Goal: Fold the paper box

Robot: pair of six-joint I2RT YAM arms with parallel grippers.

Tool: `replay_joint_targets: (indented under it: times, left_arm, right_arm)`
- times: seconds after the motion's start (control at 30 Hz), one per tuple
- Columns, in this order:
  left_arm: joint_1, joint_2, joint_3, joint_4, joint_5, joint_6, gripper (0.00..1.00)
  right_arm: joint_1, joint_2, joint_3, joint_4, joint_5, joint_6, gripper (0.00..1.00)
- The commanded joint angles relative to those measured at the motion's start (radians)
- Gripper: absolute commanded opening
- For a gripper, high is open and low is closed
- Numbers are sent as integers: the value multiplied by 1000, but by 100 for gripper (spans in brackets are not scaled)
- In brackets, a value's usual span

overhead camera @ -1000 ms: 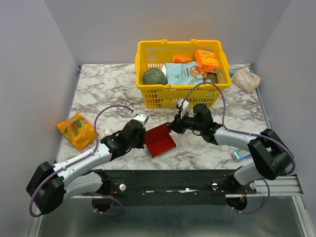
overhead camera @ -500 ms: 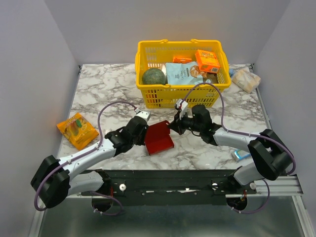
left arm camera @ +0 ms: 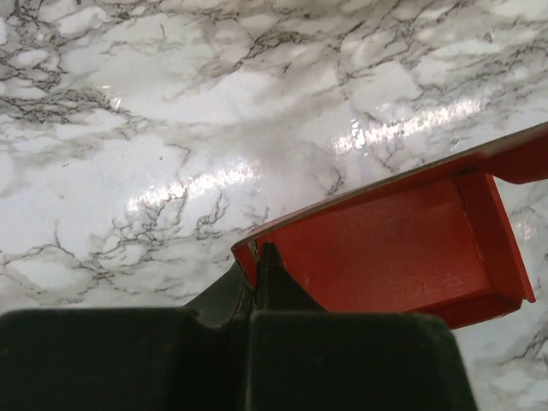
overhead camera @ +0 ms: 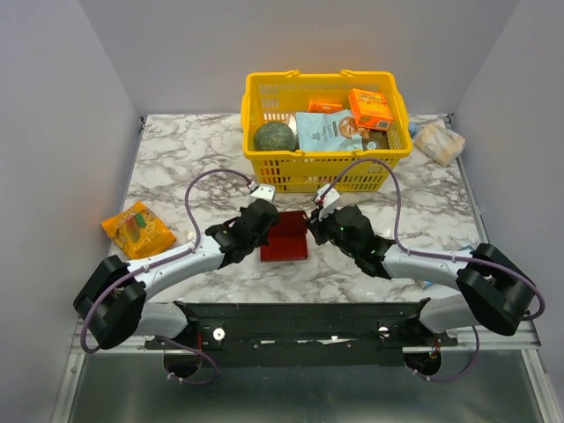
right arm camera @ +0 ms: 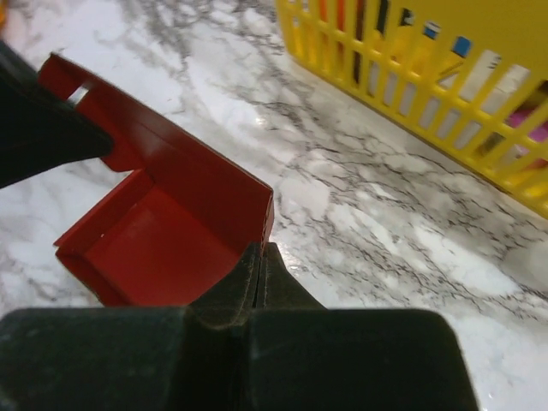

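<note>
The red paper box sits on the marble table between both arms, partly formed with raised walls. My left gripper is shut on its left wall; in the left wrist view the fingers pinch the red wall's corner, with the box interior to the right. My right gripper is shut on the box's right wall; in the right wrist view the fingers close on the wall's edge, with the open box interior to the left.
A yellow basket with groceries stands just behind the box, and shows in the right wrist view. An orange snack packet lies at the left. A wrapped item lies at the back right.
Both grippers moved the box back and squared it up; it went from tilted to lying straight, closer to the basket. The left arm stretched forward a little.
</note>
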Motion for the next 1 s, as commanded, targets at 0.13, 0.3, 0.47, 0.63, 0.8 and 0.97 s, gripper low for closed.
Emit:
replay_joint_targets:
  times: [0.13, 0.3, 0.47, 0.63, 0.8, 0.97]
  left_arm:
    - [-117, 92, -63, 400, -143, -71, 0]
    - [-163, 131, -85, 446, -207, -106, 0]
    - [-195, 155, -112, 480, -226, -164, 0]
    - [-216, 166, -140, 486, -238, -212, 0]
    - [-236, 166, -175, 485, -252, -269, 0]
    - [-253, 165, -206, 492, -257, -290, 0]
  right_arm:
    - [142, 47, -32, 199, 385, 122, 1]
    - [176, 45, -49, 189, 488, 176, 1]
    - [197, 50, -40, 138, 533, 208, 1]
    - [219, 30, -39, 40, 551, 262, 1]
    - [236, 12, -39, -61, 572, 316, 1]
    - [247, 9, -17, -170, 588, 369, 1]
